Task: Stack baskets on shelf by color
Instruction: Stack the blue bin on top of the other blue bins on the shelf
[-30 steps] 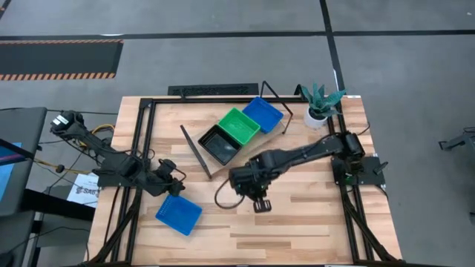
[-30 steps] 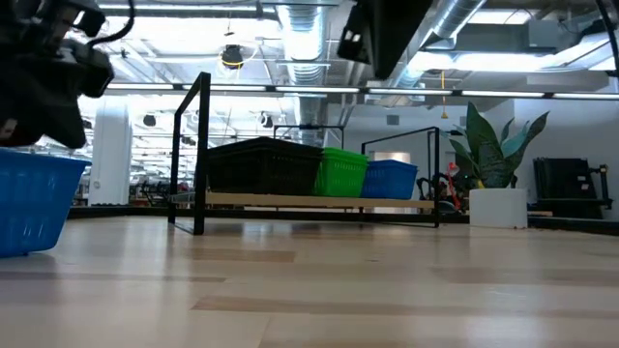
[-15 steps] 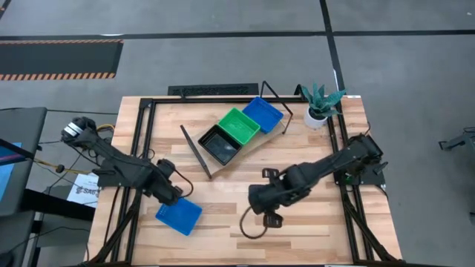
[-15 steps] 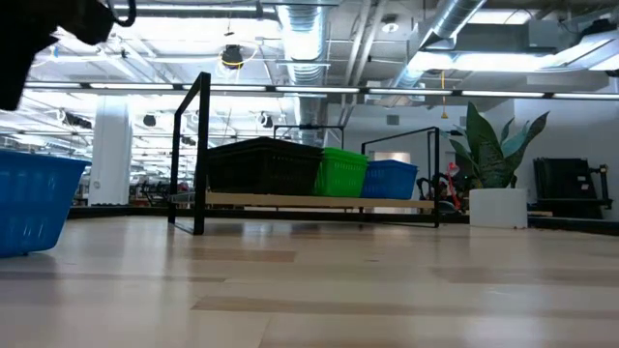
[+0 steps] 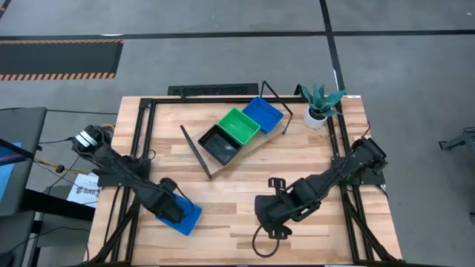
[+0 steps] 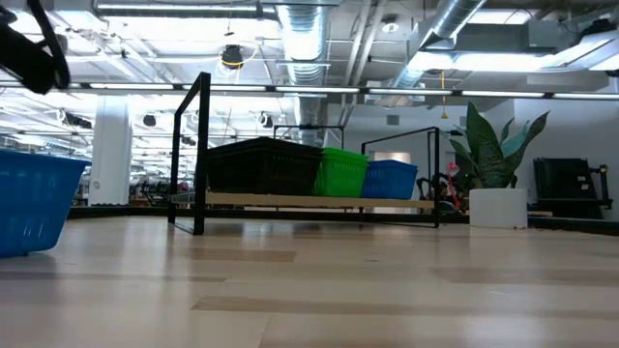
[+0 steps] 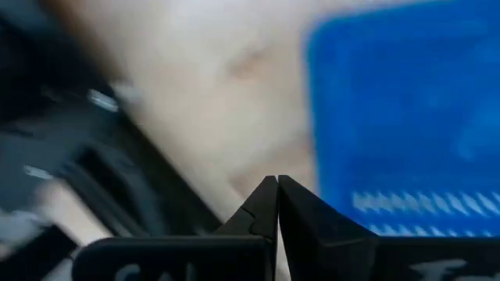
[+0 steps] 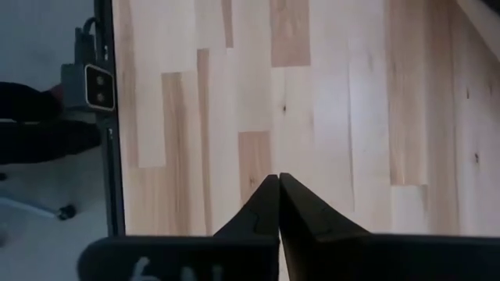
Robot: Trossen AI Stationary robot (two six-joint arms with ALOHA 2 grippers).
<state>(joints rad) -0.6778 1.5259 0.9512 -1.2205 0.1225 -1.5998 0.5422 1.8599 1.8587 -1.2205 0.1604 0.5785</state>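
Observation:
A lone blue basket [image 5: 190, 216] [image 6: 29, 203] [image 7: 406, 117] rests flat on the table near its left near corner. My left gripper [image 5: 175, 212] [image 7: 277, 181] is shut and hovers over that basket's left edge; the low view shows only part of the arm above the basket. The shelf [image 5: 257, 144] [image 6: 319, 201] stands slantwise toward the far side and carries black [image 5: 221, 145], green [image 5: 237, 126] and blue [image 5: 262, 113] baskets side by side. My right gripper [image 5: 276, 231] [image 8: 279, 179] is shut over bare wood near the near edge.
A white plant pot [image 5: 318, 116] [image 6: 499, 206] stands at the far right corner. Black frame rails [image 5: 141, 148] run along the table's left, right and far sides. Bare tabletop [image 5: 245, 185] lies between the shelf and both grippers.
My left gripper has moved toward the near edge and a little left, ending over the lone blue basket, which has stayed put. My right gripper has drawn away from the shelf toward the near edge. Both fingers' gaps look unchanged.

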